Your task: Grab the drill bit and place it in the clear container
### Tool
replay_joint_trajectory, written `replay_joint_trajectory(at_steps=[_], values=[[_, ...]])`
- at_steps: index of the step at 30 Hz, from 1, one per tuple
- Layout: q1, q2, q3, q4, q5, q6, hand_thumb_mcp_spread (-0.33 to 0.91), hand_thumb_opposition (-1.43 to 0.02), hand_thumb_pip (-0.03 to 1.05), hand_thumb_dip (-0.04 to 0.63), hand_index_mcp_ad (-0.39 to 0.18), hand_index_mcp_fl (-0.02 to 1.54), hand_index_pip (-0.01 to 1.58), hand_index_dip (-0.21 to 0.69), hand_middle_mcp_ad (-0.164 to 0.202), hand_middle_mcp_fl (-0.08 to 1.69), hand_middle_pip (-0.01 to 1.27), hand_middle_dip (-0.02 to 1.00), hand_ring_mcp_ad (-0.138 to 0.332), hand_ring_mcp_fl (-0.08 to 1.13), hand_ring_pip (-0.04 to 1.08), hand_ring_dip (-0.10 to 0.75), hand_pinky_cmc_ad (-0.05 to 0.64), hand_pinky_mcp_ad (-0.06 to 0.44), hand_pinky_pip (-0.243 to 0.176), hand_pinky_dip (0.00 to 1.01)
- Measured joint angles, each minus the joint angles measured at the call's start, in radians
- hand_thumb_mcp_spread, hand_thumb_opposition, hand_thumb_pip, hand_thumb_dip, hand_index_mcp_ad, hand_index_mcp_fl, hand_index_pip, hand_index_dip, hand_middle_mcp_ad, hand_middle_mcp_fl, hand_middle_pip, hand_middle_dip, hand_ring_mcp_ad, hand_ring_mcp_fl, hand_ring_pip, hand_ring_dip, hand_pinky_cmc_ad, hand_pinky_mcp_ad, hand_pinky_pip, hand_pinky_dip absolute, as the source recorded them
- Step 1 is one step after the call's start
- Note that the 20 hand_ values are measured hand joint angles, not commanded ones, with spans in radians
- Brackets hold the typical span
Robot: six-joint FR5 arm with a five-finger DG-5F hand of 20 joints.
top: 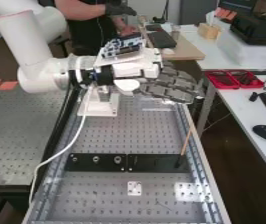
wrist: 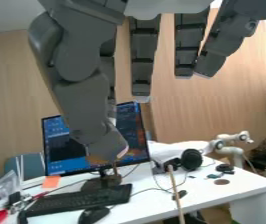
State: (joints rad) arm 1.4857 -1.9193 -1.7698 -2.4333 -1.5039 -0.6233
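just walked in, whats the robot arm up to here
A white robot arm has its dark grey hand over the far part of a perforated bench top. Its fingers are open and grip nothing, so no drill bit is in hand right now. Nearer the camera, a thin wooden stick slants up by a black strip.

Robot hand (top: 170, 86) cut off in wrist view, items (top: 245, 79) in red trays (top: 227, 87) indistinct

The white arm (top: 27, 42) holds its dark hand (top: 169, 84) roughly level over the counter's (top: 143, 132) far end, fingers relaxed and nearly straight.
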Motion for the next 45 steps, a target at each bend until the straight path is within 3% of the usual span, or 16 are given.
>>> replay_joint_trajectory(at_steps=[18,32,45], values=[[0.111,0.008,-0.020,0.034,-0.096,0.041,0.71,-0.94,0.50,0.346,-0.213,0.58,1.32,0.232,0.035,0.36,0.13,0.51,0.202,0.15,0.09,0.316,0.333,0.199,0.023,0.21],[0.176,-0.071,0.010,0.013,-0.113,0.088,0.71,-0.94,0.50,0.346,-0.213,0.59,1.32,0.236,0.035,0.36,0.13,0.51,0.202,0.15,0.09,0.316,0.337,0.195,0.023,0.21],[0.234,-0.167,0.081,-0.049,-0.114,0.104,0.71,-0.94,0.50,0.346,-0.211,0.59,1.31,0.236,0.033,0.36,0.13,0.51,0.202,0.15,0.09,0.316,0.342,0.199,0.023,0.21]])
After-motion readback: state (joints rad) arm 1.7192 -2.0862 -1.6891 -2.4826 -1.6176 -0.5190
